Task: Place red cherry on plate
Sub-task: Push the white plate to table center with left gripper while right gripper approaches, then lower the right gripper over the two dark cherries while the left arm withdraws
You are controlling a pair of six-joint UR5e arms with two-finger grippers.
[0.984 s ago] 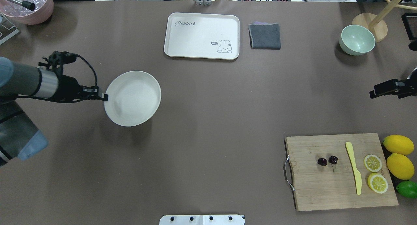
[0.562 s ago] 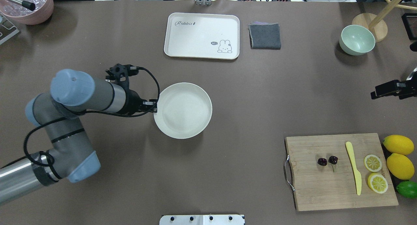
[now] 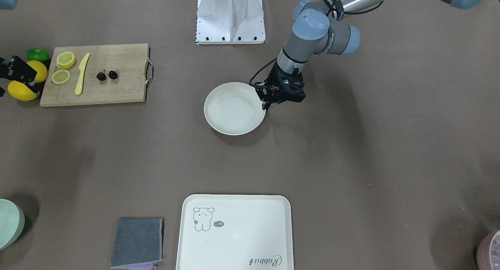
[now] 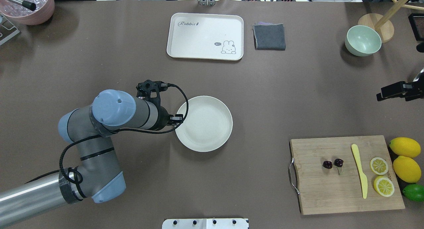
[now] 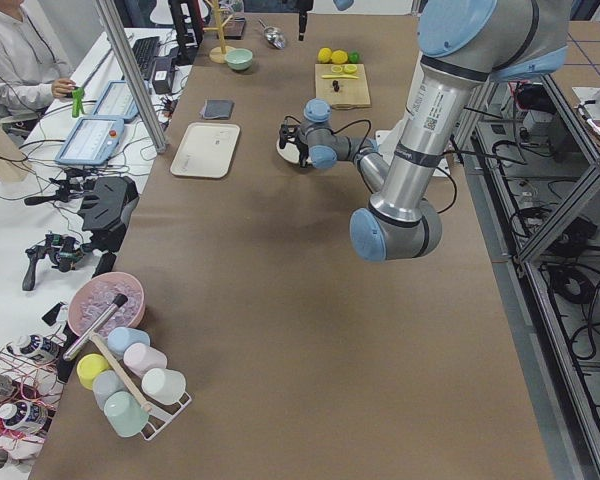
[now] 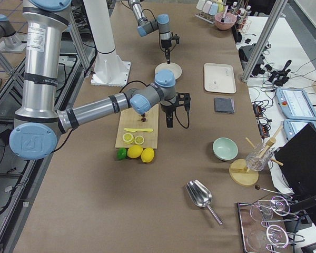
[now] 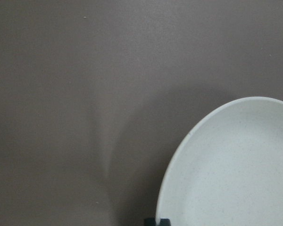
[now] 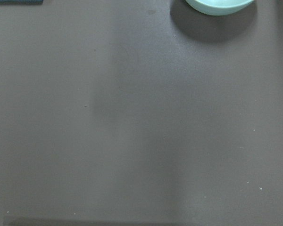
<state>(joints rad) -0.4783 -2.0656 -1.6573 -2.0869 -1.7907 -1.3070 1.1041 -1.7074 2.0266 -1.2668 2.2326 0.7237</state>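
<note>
1. Counted on the table are one plate, one red cherry pair, two whole lemons, two lemon slices and one cutting board.
2. The red cherry is seen as two tiny, dark, round fruits. It lies on the cutting board at the near right, well apart from the plate.
3. The plate's left rim is clamped by the left gripper. The right gripper is apart.
4. Since a second ago the plate has been carried rightward to mid-table, and the cherry is unmoved.
</note>
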